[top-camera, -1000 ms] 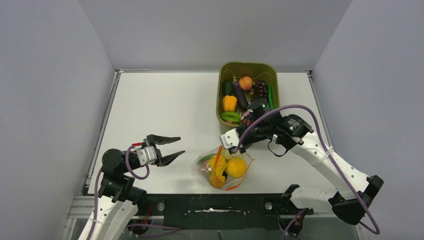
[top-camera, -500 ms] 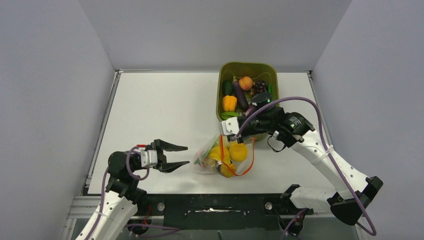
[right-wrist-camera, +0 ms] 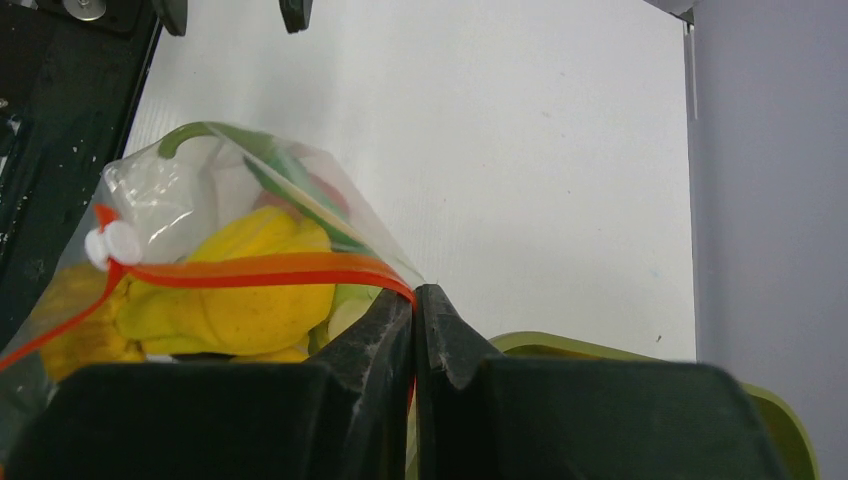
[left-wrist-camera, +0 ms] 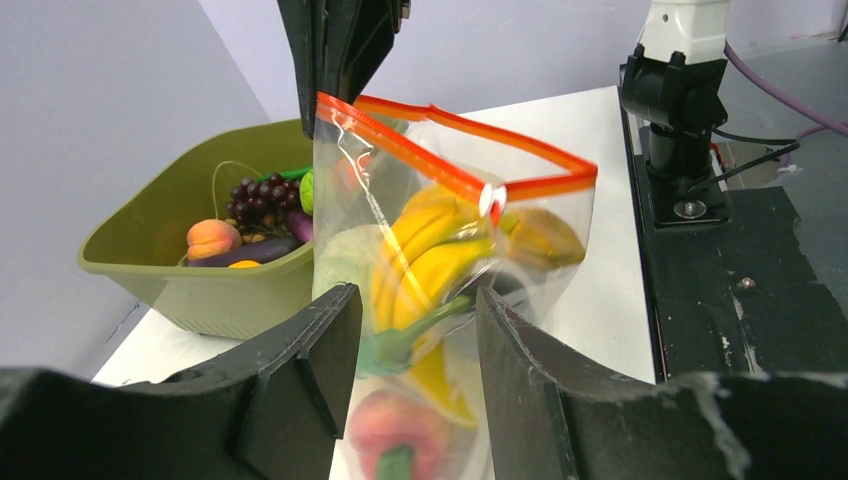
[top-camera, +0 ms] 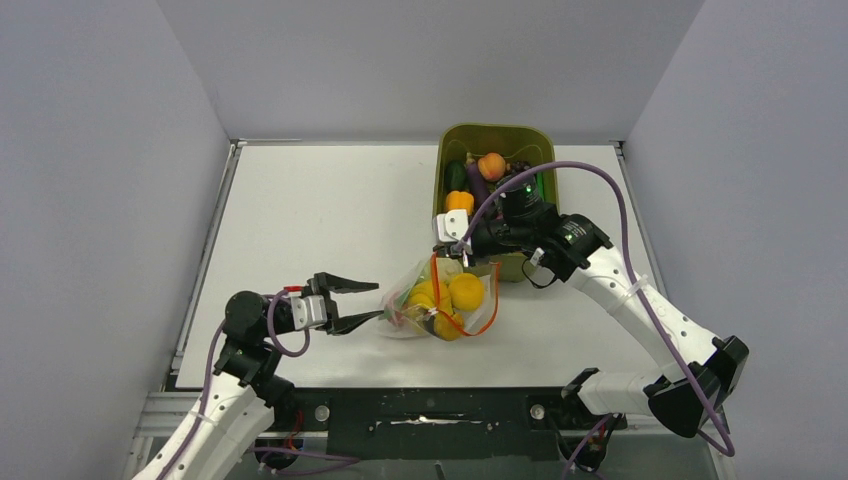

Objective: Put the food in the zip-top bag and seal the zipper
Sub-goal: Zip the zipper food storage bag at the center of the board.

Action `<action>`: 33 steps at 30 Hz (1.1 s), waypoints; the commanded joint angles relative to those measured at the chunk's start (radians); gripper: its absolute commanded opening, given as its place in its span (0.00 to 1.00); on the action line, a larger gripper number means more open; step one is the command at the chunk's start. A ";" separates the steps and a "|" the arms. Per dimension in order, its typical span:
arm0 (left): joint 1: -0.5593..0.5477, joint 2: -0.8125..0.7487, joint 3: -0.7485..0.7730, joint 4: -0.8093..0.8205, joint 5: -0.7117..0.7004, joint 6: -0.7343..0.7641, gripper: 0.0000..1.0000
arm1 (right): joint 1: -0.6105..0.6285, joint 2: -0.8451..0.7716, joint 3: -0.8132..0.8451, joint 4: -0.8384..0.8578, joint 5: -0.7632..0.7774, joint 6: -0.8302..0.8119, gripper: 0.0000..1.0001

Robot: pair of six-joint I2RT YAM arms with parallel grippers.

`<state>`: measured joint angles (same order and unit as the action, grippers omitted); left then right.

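One white table point(top-camera: 330, 220) carries one olive-green tub point(top-camera: 497, 135), which serves as the reference for every position below. Two arms are present.

One zip-top bag point(top-camera: 440, 300) stands mouth-up just in front of the tub's near-left corner. It is clear and crinkled. The food in the bag comprises at least two yellow pieces point(top-camera: 465, 292), one pale-green cabbage point(left-wrist-camera: 345, 260), one thin green pod point(left-wrist-camera: 420, 325) and one pink-red fruit point(left-wrist-camera: 395, 425). In the tub are one yellow pepper point(top-camera: 458, 200), one purple eggplant point(left-wrist-camera: 240, 252), one peach point(top-camera: 491, 166) and one bunch of dark grapes point(left-wrist-camera: 262, 190). One red-orange zipper point(left-wrist-camera: 450, 175) edges the bag's mouth and bears one white slider point(right-wrist-camera: 110, 243).

The right gripper point(right-wrist-camera: 414, 305), over the tub's near-left corner, has its fingers pressed together and clamped on the zipper's end nearest the tub. The left gripper point(top-camera: 372, 302), farther from the tub than the bag, has its fingers apart about halfway. They straddle the bag's far end and hold nothing; contact cannot be told.
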<state>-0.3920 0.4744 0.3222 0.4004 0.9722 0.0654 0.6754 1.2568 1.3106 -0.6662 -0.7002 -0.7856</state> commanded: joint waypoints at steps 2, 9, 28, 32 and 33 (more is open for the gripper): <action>-0.056 0.051 0.045 0.054 -0.024 0.042 0.45 | -0.005 0.004 0.022 0.126 -0.053 0.048 0.00; -0.224 0.100 0.069 0.028 -0.183 0.113 0.44 | -0.020 0.022 0.024 0.146 -0.050 0.086 0.00; -0.442 0.194 0.086 -0.015 -0.490 0.275 0.30 | -0.043 0.033 0.026 0.168 -0.076 0.130 0.00; -0.444 0.204 0.087 -0.020 -0.488 0.284 0.28 | -0.046 0.033 0.022 0.174 -0.081 0.136 0.00; -0.444 0.207 0.087 -0.019 -0.485 0.285 0.27 | -0.048 0.033 0.022 0.174 -0.084 0.138 0.00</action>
<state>-0.8307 0.6735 0.3710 0.3599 0.5083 0.3248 0.6365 1.3182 1.3106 -0.5888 -0.7273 -0.6659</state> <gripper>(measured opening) 0.290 0.040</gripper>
